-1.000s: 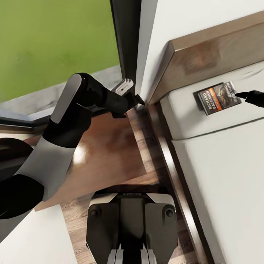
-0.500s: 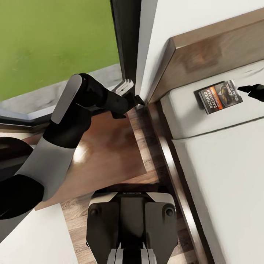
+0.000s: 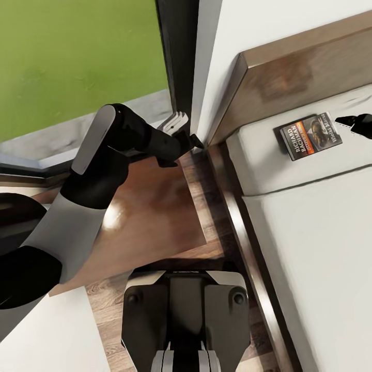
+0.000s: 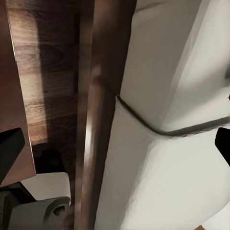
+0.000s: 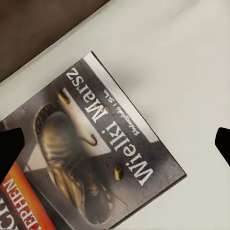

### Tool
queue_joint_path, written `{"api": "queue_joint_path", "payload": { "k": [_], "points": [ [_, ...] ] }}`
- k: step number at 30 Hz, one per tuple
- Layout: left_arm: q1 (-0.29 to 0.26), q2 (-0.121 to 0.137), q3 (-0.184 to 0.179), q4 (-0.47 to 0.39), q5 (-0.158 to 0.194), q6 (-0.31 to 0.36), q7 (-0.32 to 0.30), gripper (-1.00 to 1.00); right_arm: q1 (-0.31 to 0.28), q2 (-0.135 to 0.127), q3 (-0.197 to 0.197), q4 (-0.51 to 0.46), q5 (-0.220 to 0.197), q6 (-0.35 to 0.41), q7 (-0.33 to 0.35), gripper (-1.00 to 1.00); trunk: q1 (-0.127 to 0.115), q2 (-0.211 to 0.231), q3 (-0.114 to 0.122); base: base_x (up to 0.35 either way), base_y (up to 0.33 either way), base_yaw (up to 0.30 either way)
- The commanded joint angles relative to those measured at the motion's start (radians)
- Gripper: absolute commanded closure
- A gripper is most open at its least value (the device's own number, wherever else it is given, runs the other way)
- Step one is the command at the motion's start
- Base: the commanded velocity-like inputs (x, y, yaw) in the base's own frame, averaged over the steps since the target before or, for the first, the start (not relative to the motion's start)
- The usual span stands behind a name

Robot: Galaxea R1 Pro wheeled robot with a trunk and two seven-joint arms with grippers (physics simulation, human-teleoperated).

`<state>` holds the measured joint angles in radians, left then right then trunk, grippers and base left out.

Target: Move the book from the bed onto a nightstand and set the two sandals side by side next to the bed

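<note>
The book [image 3: 310, 135] lies flat on the bed's pale mattress [image 3: 310, 237], close to the wooden headboard [image 3: 289, 72]. My right gripper [image 3: 356, 122] pokes in at the head view's right edge, just beside the book's far end. In the right wrist view it [image 5: 115, 143] is open, and the book's cover [image 5: 96, 158] lies below, between its two black fingertips [image 5: 9, 146]. My left gripper [image 3: 186, 132] hovers open over the far corner of the nightstand [image 3: 150, 217], holding nothing. The sandals are out of view.
A narrow strip of wood floor [image 3: 206, 206] separates the nightstand from the dark bed frame [image 3: 243, 232]. A white wall [image 3: 248, 26] and a dark-framed glass opening [image 3: 178, 57] stand behind. My own base [image 3: 186, 315] fills the gap at the front.
My right gripper has drawn back from the book's edge, towards the headboard and the view's right edge. The book and the left arm have stayed put.
</note>
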<state>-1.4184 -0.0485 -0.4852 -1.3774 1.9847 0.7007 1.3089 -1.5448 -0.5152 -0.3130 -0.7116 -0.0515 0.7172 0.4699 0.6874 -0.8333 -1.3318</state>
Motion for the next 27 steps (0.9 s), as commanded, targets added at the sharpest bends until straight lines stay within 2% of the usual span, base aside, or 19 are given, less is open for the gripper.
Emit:
{"api": "queue_joint_path", "payload": {
  "k": [1, 10, 27],
  "points": [
    [-0.001, 0.0, 0.001, 0.0, 0.004, 0.008, 0.007, -1.0, -0.001, 0.0, -0.002, 0.0, -0.005, 0.007, 0.001, -1.0, 0.0, -0.001, -0.001, 0.0, 0.0, 0.0],
    [-0.001, 0.001, 0.001, 0.0, 0.005, 0.009, 0.007, -1.0, -0.03, -0.002, -0.002, -0.004, -0.005, 0.01, 0.012, -1.0, 0.0, -0.001, -0.001, 0.0, 0.0, 0.0],
    [-0.001, 0.0, 0.0, 0.0, 0.005, 0.009, 0.007, -1.0, -0.031, -0.002, -0.005, 0.002, -0.005, 0.011, 0.018, -1.0, 0.0, -0.001, -0.001, 0.0, 0.0, 0.0]
  ]
}}
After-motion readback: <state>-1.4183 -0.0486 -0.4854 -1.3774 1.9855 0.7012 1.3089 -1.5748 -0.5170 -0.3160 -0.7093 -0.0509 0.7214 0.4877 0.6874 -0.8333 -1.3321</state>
